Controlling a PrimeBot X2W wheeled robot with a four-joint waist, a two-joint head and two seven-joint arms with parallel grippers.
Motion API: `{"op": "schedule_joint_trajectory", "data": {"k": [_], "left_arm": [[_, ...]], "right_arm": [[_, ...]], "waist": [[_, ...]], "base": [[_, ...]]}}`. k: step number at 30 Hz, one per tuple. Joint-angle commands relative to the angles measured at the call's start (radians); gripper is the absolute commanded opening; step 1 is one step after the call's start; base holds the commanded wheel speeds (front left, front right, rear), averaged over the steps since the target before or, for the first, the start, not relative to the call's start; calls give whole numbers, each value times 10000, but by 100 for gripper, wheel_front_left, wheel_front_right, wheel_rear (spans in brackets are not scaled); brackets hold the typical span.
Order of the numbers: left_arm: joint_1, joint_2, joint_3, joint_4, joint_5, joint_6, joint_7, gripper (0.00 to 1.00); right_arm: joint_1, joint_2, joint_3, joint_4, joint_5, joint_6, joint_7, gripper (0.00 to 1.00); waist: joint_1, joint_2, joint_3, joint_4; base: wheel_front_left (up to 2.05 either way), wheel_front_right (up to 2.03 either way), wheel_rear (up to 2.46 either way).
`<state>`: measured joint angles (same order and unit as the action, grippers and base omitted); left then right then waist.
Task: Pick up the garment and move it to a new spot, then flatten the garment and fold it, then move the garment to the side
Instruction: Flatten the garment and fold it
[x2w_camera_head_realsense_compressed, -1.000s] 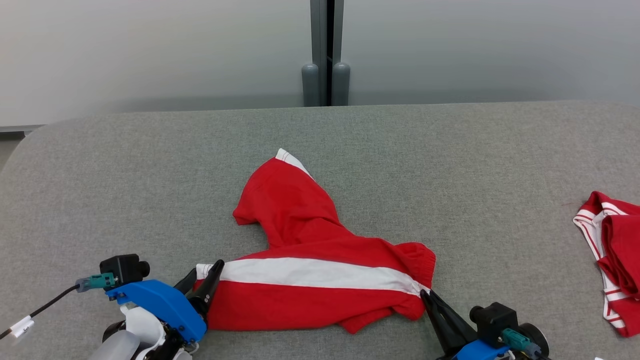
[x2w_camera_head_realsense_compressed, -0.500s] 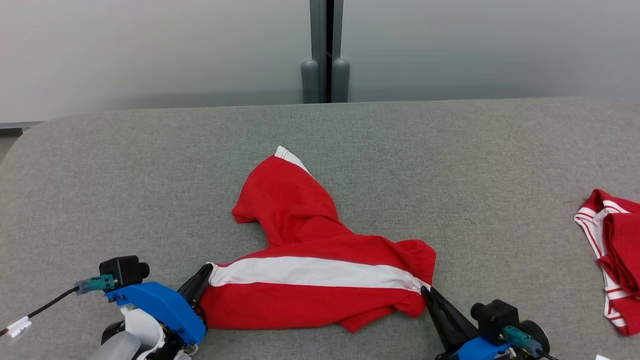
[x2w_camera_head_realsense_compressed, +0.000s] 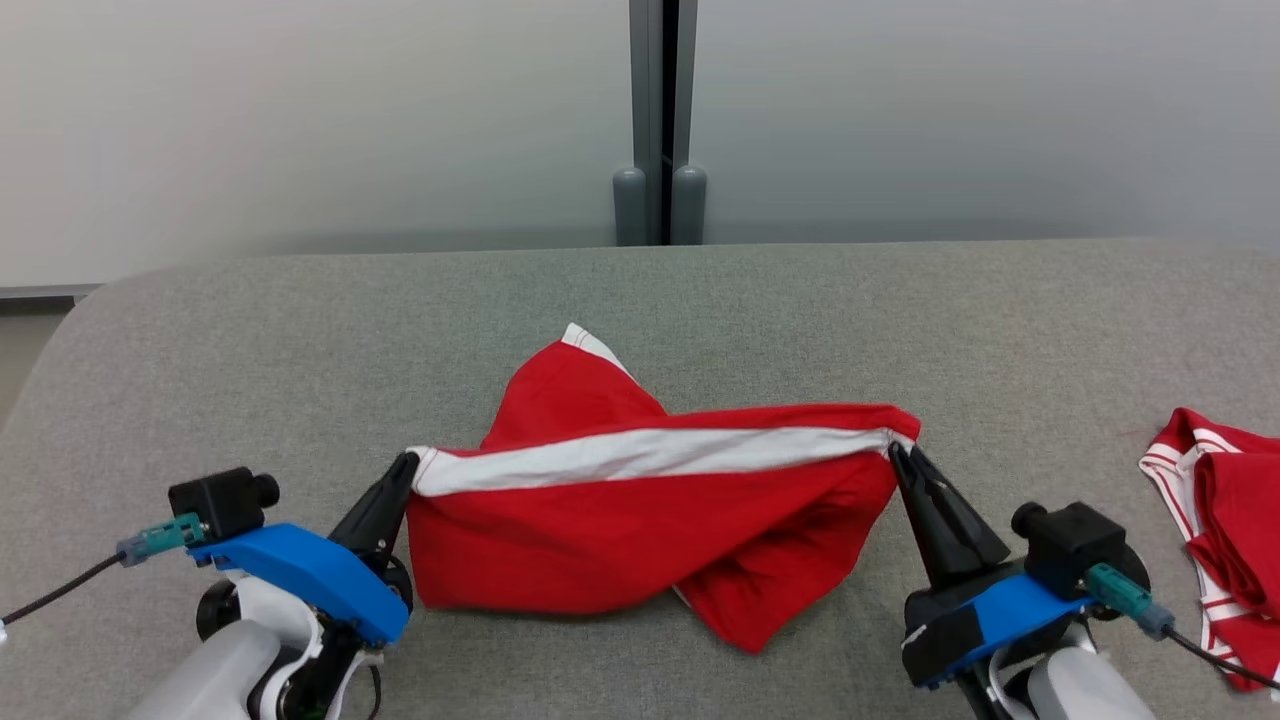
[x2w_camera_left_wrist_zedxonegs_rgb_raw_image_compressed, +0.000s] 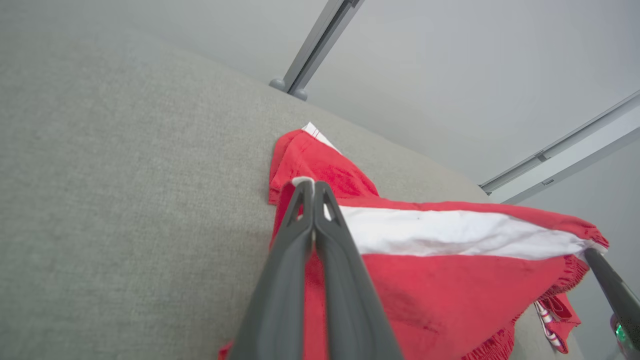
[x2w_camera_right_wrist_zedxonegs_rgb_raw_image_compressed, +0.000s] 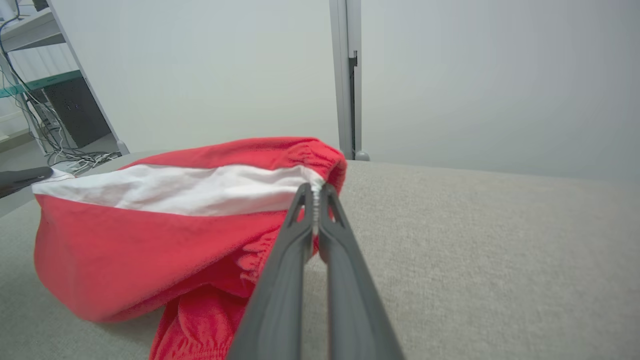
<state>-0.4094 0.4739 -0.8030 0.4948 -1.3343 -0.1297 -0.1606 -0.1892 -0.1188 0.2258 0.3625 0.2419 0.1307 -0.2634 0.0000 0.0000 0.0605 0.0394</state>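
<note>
The garment (x2w_camera_head_realsense_compressed: 640, 520) is red with a wide white stripe and hangs stretched between my two grippers, lifted off the grey table (x2w_camera_head_realsense_compressed: 300, 330). Its lower part still droops onto the cloth surface, and one leg (x2w_camera_head_realsense_compressed: 575, 375) trails behind. My left gripper (x2w_camera_head_realsense_compressed: 408, 463) is shut on the stripe's left end, seen close in the left wrist view (x2w_camera_left_wrist_zedxonegs_rgb_raw_image_compressed: 311, 184). At the stripe's right end, by the gathered waistband, my right gripper (x2w_camera_head_realsense_compressed: 893, 450) is shut too, and the right wrist view (x2w_camera_right_wrist_zedxonegs_rgb_raw_image_compressed: 316, 187) shows the pinch on the garment (x2w_camera_right_wrist_zedxonegs_rgb_raw_image_compressed: 165, 220).
A second red and white striped garment (x2w_camera_head_realsense_compressed: 1225, 520) lies crumpled at the table's right edge. A grey wall with a vertical post (x2w_camera_head_realsense_compressed: 660, 120) stands behind the table. Shelving and cables (x2w_camera_right_wrist_zedxonegs_rgb_raw_image_compressed: 45, 100) show at the far left of the right wrist view.
The left gripper closed on the stripe's left end. Both grippers then rose with the garment, pulling the stripe taut above the table. The camera also shifted.
</note>
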Motion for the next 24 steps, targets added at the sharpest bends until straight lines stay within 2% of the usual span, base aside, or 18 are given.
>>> {"op": "schedule_joint_trajectory", "data": {"k": [1, 9, 13, 16, 18, 24], "left_arm": [[-292, 156, 11, -214, 85, -13, -166, 0], [-1545, 1115, 566, -1399, 971, -13, -865, 0], [-2445, 1311, 1131, -1734, 1504, 115, -975, 0], [-3277, 1295, 1215, -1739, 2004, 269, -975, 0], [-3853, 1068, 1226, -1655, 2229, 443, -917, 0], [-5979, 514, 1483, -833, 3452, 759, -1022, 0]], "right_arm": [[-216, -112, -33, -220, 127, 0, -9, 0], [-1736, -1010, 126, -1503, 836, -2, -18, 0], [-2860, -1450, 410, -1695, 1104, -3, -17, 0], [-3906, -1700, 713, -1394, 1250, -2, -18, 0], [-4576, -1740, 860, -1021, 1340, -2, -17, 0], [-7151, -1840, 1309, 82, 616, -2, -18, 0]], "waist": [[0, 0, -99, -6], [0, 0, -438, 142], [0, 0, -128, 189], [0, 0, 344, 220], [0, 0, 734, 289], [0, 0, 1978, 489]], "base": [[0, 0, 0], [0, 0, 0], [0, 0, 0], [0, 0, 0], [0, 0, 0], [0, 0, 0]]}}
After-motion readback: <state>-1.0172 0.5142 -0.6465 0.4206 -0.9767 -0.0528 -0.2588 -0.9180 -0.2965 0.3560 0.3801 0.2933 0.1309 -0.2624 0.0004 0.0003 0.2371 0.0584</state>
